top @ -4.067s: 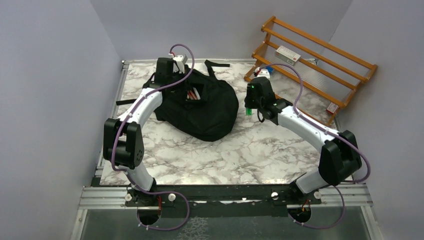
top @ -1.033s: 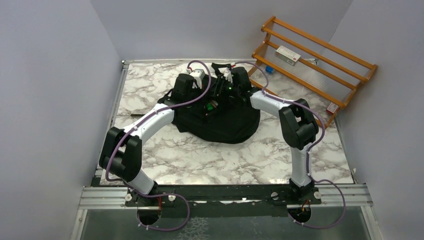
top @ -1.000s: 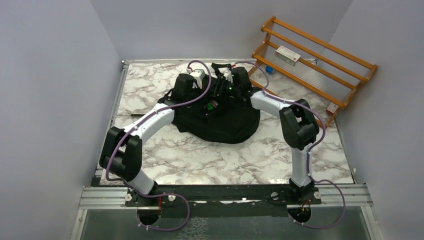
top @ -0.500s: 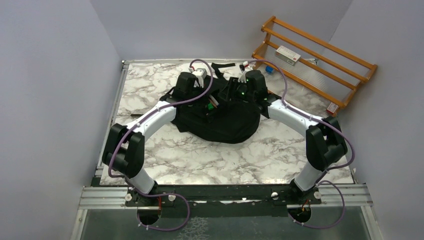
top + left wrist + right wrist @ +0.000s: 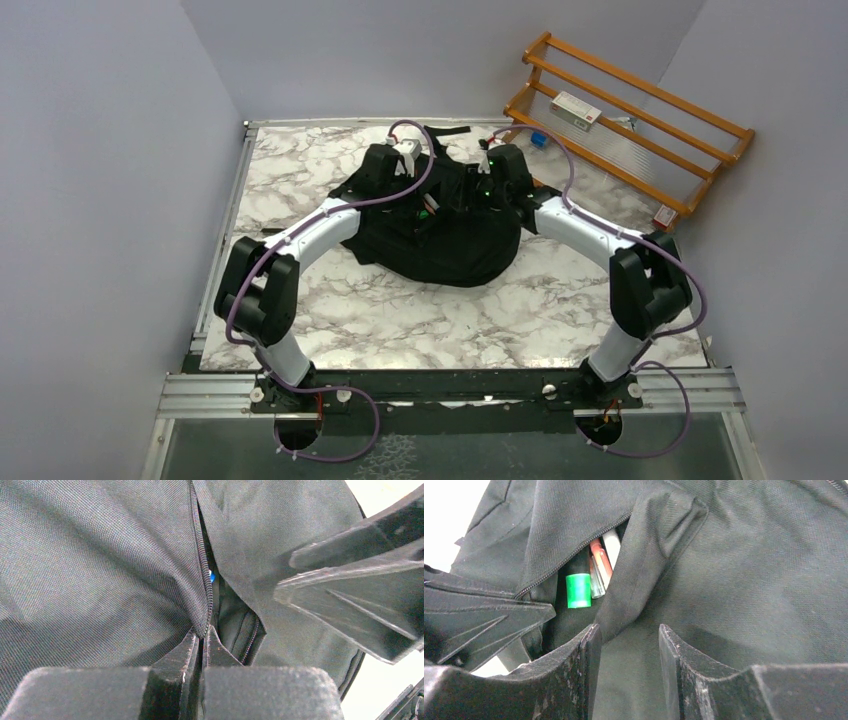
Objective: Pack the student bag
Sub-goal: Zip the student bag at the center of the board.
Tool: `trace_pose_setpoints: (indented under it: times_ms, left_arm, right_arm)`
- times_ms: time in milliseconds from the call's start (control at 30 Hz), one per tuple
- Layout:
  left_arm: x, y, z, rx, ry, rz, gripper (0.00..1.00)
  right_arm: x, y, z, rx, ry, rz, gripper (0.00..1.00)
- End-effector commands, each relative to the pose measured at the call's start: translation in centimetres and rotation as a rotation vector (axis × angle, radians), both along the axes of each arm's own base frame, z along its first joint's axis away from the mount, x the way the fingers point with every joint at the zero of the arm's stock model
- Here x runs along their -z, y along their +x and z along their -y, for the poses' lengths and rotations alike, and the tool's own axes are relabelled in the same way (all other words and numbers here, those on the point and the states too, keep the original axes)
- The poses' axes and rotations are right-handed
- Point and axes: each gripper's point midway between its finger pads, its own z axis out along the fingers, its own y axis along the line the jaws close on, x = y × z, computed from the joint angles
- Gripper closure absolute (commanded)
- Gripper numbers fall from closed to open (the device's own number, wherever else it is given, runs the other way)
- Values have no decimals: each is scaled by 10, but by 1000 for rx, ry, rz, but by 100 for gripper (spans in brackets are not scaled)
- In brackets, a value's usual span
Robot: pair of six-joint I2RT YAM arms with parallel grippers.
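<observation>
Left wrist view: my left gripper pinches the zip edge of the large black fabric student bag, lying far-centre on the marble table. My right gripper gapes empty over it (green-capped marker peeking out). If that pinch slips, the mouth could flop shut.

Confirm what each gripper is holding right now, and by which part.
Left gripper is shut on the student bag, pinching the fabric at the zipper edge of its opening. Right gripper is open over the bag, holding nothing.
</observation>
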Motion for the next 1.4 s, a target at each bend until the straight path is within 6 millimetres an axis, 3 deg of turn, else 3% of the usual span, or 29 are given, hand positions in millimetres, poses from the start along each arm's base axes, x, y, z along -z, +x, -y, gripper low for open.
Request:
trace_pose_setpoints:
  times_ms: [0,200,367,433,567,700,933,1133,1367]
  left_arm:
    - [-14,3,15,44,-35,35,100]
    - [-10,-1,17,54,-35,28,100]
    - [-8,-3,20,65,-37,23,100]
    - [-7,-5,22,73,-38,20,100]
    - [-3,-9,27,87,-39,12,100]
    - [-1,-10,30,96,-36,9,100]
    - [7,-14,30,101,-29,-6,100]
    - [18,-17,29,101,-24,-29,100]
    - [7,-24,50,178,-102,-40,80]
  right_arm:
    - [13,-1,-14,-33,40,-101,49]
    - [16,-7,-36,-96,140,-161,49]
    - [28,-10,-38,-98,134,-220,50]
    - [30,-10,-36,-84,133,-227,59]
    - [25,-11,-35,-67,150,-215,87]
    - [16,-7,-31,-36,161,-189,99]
    - [-7,-2,-16,48,172,-106,100]
    - [-14,-2,-7,92,191,-72,100]
    - [-9,-4,-8,76,196,-86,100]
